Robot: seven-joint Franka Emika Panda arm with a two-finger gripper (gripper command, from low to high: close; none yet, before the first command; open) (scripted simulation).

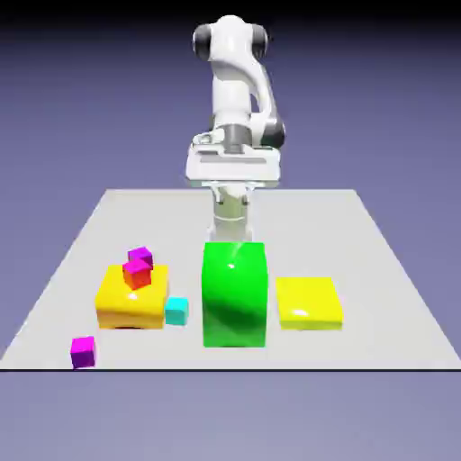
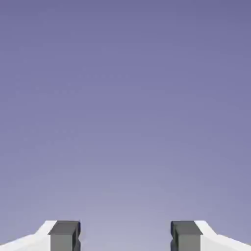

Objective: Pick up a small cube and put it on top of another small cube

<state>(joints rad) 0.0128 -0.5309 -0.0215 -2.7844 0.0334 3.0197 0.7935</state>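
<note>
A white robot arm (image 1: 239, 90) stands at the far side of a pale grey table (image 1: 378, 333), its gripper (image 2: 125, 235) spread wide with nothing between the two grey fingertips (image 2: 188, 235). In the hand view only plain blue-violet backdrop shows beyond them. Two small glossy purple-magenta cubes are in the exterior view, and which one is meant cannot be told. One purple cube (image 1: 83, 352) sits near the table's front edge, toward the exterior view's left, well apart from the fingers. The other purple cube (image 1: 140, 257) shows just behind a small red cube (image 1: 137, 275), which appears at an orange block (image 1: 132, 302); whether these touch is unclear. A small cyan cube (image 1: 176, 311) lies just beside that block, followed rightward by a tall green block (image 1: 234, 295) and a flat yellow block (image 1: 309, 302).
</note>
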